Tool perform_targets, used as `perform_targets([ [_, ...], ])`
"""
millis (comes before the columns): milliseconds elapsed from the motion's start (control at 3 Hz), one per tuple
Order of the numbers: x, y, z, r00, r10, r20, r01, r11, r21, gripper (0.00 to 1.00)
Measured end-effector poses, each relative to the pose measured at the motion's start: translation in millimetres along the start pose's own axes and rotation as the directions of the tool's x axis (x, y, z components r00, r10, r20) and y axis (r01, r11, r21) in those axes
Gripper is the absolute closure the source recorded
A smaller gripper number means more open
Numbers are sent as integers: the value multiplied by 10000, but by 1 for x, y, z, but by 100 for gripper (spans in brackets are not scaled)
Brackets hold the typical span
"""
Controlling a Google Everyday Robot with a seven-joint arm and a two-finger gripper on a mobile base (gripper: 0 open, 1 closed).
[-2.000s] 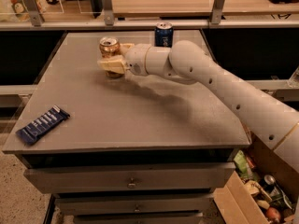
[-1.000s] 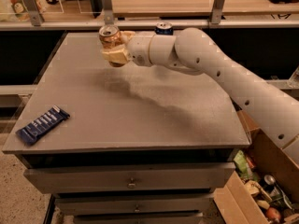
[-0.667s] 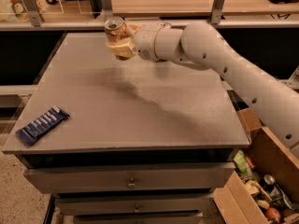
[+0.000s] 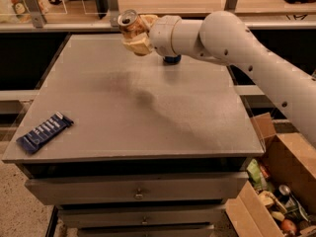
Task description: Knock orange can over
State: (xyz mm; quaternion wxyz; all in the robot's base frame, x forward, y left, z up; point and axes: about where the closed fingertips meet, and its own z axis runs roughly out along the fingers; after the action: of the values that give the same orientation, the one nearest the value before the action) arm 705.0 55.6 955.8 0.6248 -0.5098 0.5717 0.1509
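Observation:
The orange can (image 4: 129, 21) is tilted, its silver top facing the camera, and is held well above the back of the grey table (image 4: 123, 117). My gripper (image 4: 138, 33) is shut on the can, with pale fingers above and below it. The white arm reaches in from the right. The blue can (image 4: 172, 59) stands behind the wrist, mostly hidden, only its base showing.
A blue snack wrapper (image 4: 44, 131) lies at the table's front left corner. An open cardboard box (image 4: 279, 186) with mixed items sits on the floor at the right. Drawers are below the tabletop. A railing and counter run behind the table.
The gripper has lifted the orange can off the table, raised it toward the back, and tilted it so its top faces the camera.

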Motion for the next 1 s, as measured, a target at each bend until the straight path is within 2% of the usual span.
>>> perform_targets([
  [333,1,-9,-21,9891,-925,-1149,917,9957,-116,100],
  [667,6,-21,-45,9429,-2011,-2657,1851,9791,-841,100],
  [1000,8,-30,-54,8809,-3165,-3518,2607,9450,-1975,100],
])
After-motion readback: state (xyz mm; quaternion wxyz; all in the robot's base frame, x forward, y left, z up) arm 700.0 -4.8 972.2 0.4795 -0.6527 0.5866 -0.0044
